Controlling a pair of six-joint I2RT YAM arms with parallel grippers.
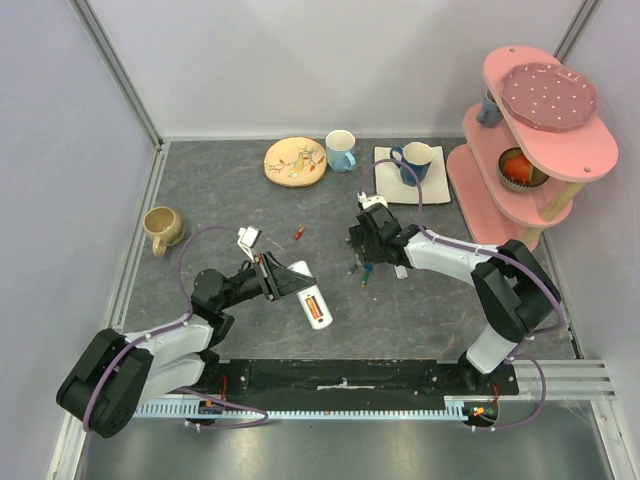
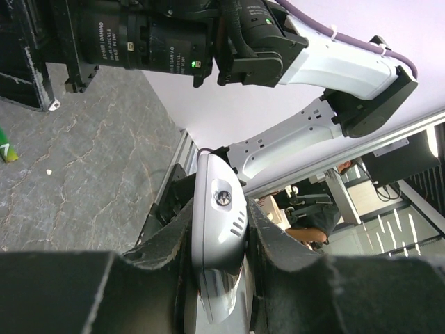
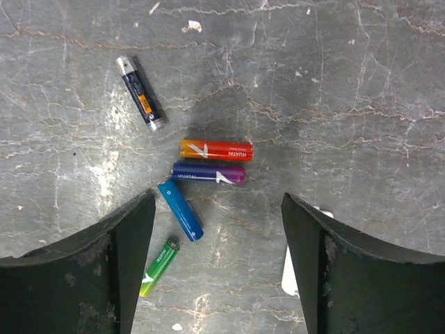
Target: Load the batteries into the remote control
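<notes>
The white remote control (image 1: 312, 299) is tilted up off the table, with my left gripper (image 1: 268, 272) shut on it. In the left wrist view its grey-white shell (image 2: 221, 221) is pinched between the two black pads. My right gripper (image 3: 217, 202) hangs open just above the batteries on the table: one red-orange (image 3: 216, 150), one purple-blue (image 3: 208, 174), one blue (image 3: 180, 209), one green (image 3: 159, 266) beside the left fingertip and one dark grey (image 3: 140, 93) farther off. In the top view the right gripper (image 1: 365, 256) covers most of them. A lone red battery (image 1: 297, 233) lies apart, between the arms.
A small white piece (image 3: 288, 273) lies half hidden under my right finger. At the left stands a beige mug (image 1: 160, 228). Along the back are a wooden plate (image 1: 295, 160), a blue mug (image 1: 341, 150) and a dark mug on a white napkin (image 1: 386, 176). A pink shelf (image 1: 530, 140) fills the right rear.
</notes>
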